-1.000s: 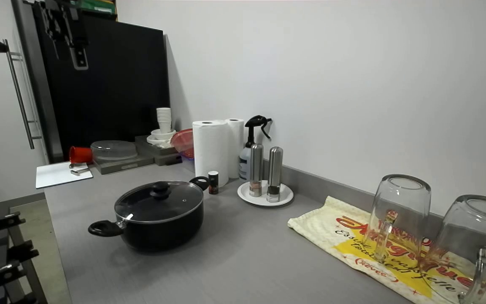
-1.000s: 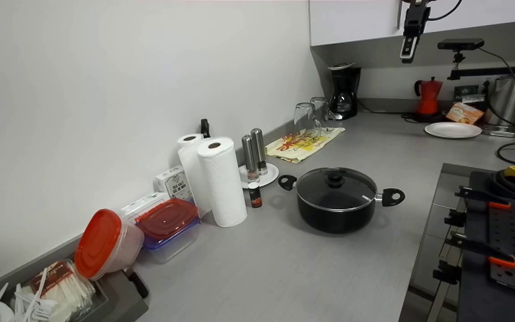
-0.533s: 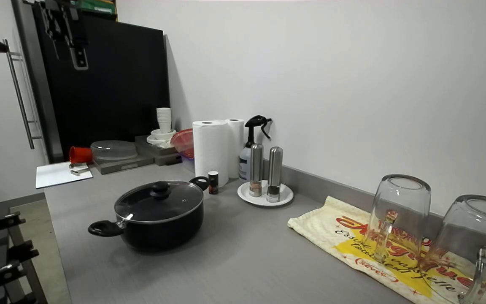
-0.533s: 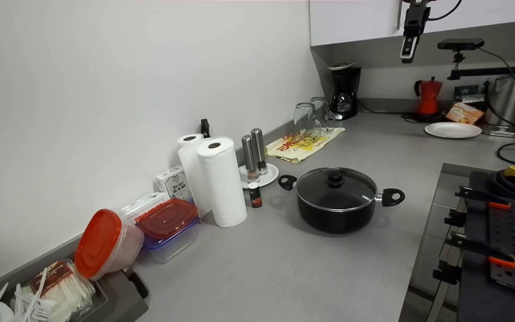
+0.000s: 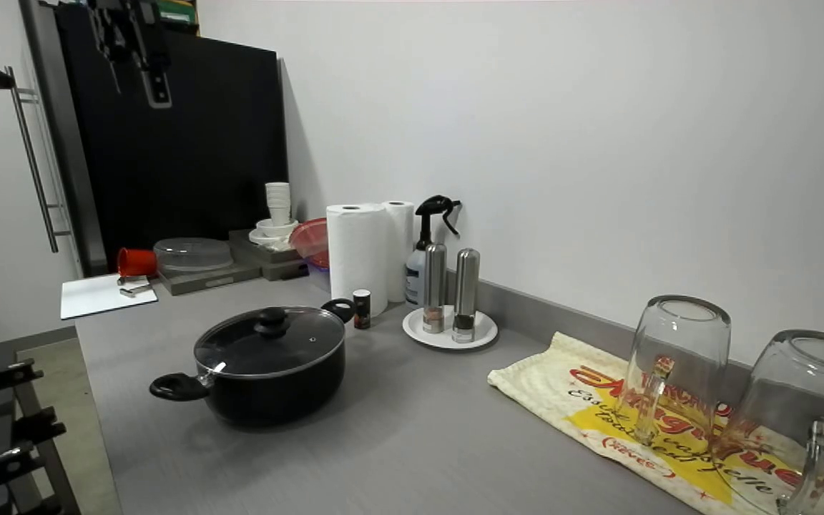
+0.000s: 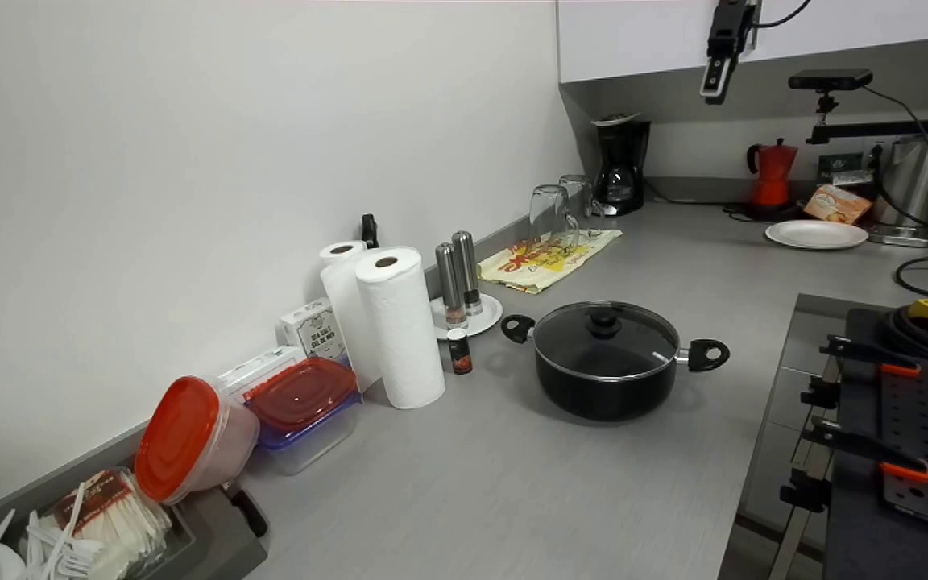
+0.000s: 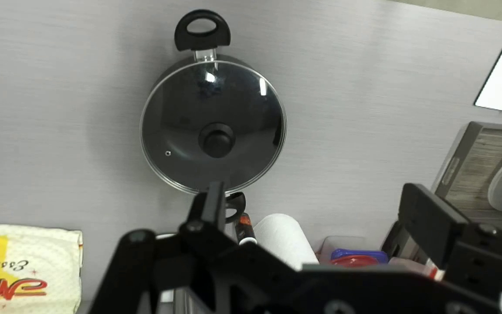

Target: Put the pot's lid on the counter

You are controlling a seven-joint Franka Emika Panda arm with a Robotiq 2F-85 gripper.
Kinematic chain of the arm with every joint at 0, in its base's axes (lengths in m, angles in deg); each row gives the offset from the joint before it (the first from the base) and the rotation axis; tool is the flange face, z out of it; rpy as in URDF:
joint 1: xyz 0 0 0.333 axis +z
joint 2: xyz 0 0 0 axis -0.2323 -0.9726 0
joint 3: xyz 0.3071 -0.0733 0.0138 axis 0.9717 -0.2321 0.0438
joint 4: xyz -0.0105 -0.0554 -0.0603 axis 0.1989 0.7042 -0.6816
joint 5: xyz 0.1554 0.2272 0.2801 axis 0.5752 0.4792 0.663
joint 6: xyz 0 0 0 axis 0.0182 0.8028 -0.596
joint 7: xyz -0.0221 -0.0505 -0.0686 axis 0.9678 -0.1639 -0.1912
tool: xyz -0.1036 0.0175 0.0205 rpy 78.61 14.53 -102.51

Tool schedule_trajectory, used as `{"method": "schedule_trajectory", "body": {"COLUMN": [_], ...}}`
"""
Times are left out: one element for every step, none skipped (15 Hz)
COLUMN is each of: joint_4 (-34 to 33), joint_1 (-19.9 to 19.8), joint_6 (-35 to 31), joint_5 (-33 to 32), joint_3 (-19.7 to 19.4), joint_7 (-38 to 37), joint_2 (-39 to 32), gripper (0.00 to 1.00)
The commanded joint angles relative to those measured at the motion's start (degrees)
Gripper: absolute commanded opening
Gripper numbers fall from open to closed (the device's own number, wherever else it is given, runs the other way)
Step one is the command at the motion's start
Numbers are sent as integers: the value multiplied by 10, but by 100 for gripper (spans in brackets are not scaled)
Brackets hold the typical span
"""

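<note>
Black and wide, the pot [image 5: 276, 402] stands upright on the counter [image 5: 419, 443] in an exterior view; the glass lid [image 5: 269, 352] rests on top of it, knob [image 5: 272, 320] uppermost. The gripper [image 5: 138, 97] hangs at the top of that view, well above the pot and touching nothing visible. In an exterior view, a small bottle [image 6: 460, 353] stands near one side handle [image 6: 518, 328] of the pot, with two paper towel rolls [image 6: 401, 334] close to it; a printed cloth [image 6: 538, 270] lies farther back. The gripper shows high above the counter, apart from every item on it. In the wrist view, the fingers [image 7: 432, 222] stand wide apart with no object gripped between them: the gripper is released. The lid is seen from above, seated on the pot, and the knob is not lined up between the fingers. Step in hand, as judged: approach to the lid; grasping, lifting and setting down are not yet done. Next move, as judged: shift the gripper until the knob is centred between the fingers, lower it vertically, clamp the knob, and lift straight up before any sideways travel. Keep the fingers off the side handle and the small bottle during the descent. Set the lid level on the counter beside the pot; an off-centre grip would probably let the lid tilt.
</note>
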Motion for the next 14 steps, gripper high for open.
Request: {"method": "schedule_trajectory", "body": {"joint_4": [-77,-94,-110,-125,-136,-144,-144,-141,-136,-128,-123,-116,-111,-107], "joint_1": [3,0,-6,-8,-11,-12,-13,-12,-12,-11,-11,-10,-11,-12], "joint_6": [-28,-41,-54,-62,-73,-81,-92,-102,-112,-120,-128,-135,-140,-145], "joint_5": [-9,-16,-27,-35,-42,-46,-48,-46,-43,-37,-34,-25,-20,-14], "joint_3": [9,14,20,22,24,25,26,27,28,29,31,32,34,36], "joint_7": [25,25,19,16,13,13,13,13,13,14,14,18,19,20], "joint_2": [-86,-104,-125,-144,-167,-186,-208,-225,-242,-258,-274,-288,-302,-316], "gripper": [100,100,100,100,100,100,100,100,100,100,100,100,100,100]}}
